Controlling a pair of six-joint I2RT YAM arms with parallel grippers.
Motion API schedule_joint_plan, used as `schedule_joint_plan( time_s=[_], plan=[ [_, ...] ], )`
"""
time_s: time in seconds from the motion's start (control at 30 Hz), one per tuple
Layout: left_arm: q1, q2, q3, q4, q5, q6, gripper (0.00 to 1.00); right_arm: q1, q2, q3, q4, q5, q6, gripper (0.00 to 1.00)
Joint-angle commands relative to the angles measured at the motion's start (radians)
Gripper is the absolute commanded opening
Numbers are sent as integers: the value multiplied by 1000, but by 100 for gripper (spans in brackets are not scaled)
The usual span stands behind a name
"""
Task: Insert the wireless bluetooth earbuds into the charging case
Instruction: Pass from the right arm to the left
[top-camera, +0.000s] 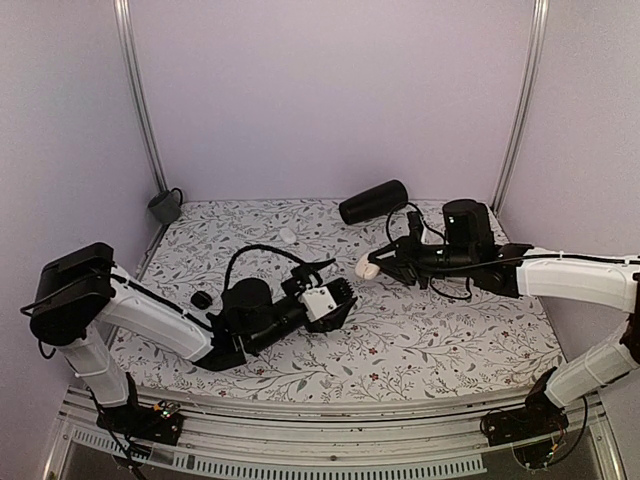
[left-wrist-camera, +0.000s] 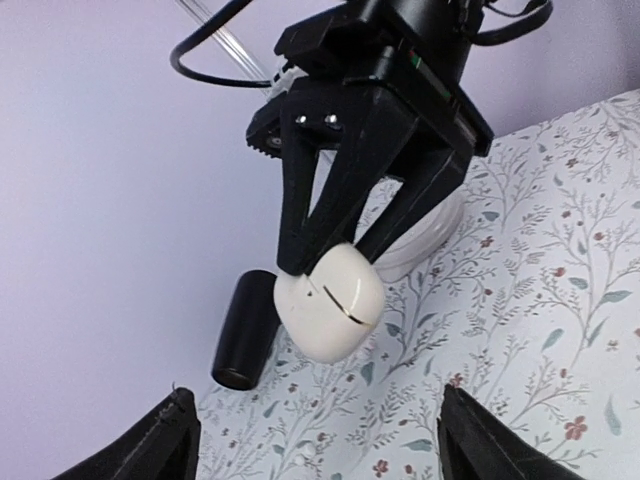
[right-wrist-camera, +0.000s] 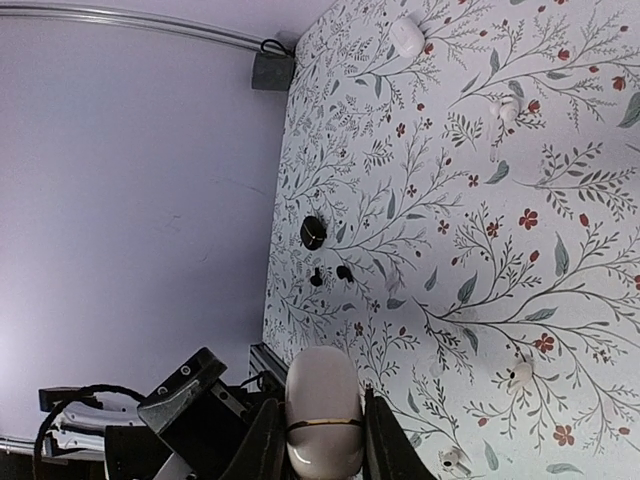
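Right gripper: I read it as clamped on the white case, one finger on each side. It holds the case clear above the table, a little right of centre.
Case: the lid looks shut, with a thin seam line running round it. Its rounded end points towards the left arm.
Left gripper: released. In its own wrist view both fingers stand wide apart with nothing between them. It sits just beside the case and faces it, not touching.
Earbuds: two tiny black buds lie side by side on the table near its left edge. They are well apart from the case and from both grippers. I can find them only in the right wrist view.
Black disc: just on the far side of the earbuds, not touching them.
Black cylinder: lying on its side at the far edge, beyond the right gripper.
Grey cup: far left corner.
White oval piece: on the far part of the table, left of centre.
Small white bits: several scattered on the table, too small for me to name.
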Motion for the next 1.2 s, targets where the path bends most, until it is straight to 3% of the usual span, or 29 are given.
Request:
schedule_joint_plan(
  time_s=[0.0,0.2,0.5,0.97,1.17],
  plan=[
    [-35,76,21,267,-180,281,80,-1,-34,32,-66,-48,54,3],
    [-66,183,52,465,-233,471,70,-2,-58,-11,-31,-83,139,3],
    [-95,388,120,770,-287,792,60,0,-101,-8,-49,-80,137,3],
    [-96,404,199,821,-332,809,53,3,-107,-30,-45,-83,137,3],
    [-92,411,236,820,-340,801,41,12,-93,-32,-35,-87,140,3]
  ],
)
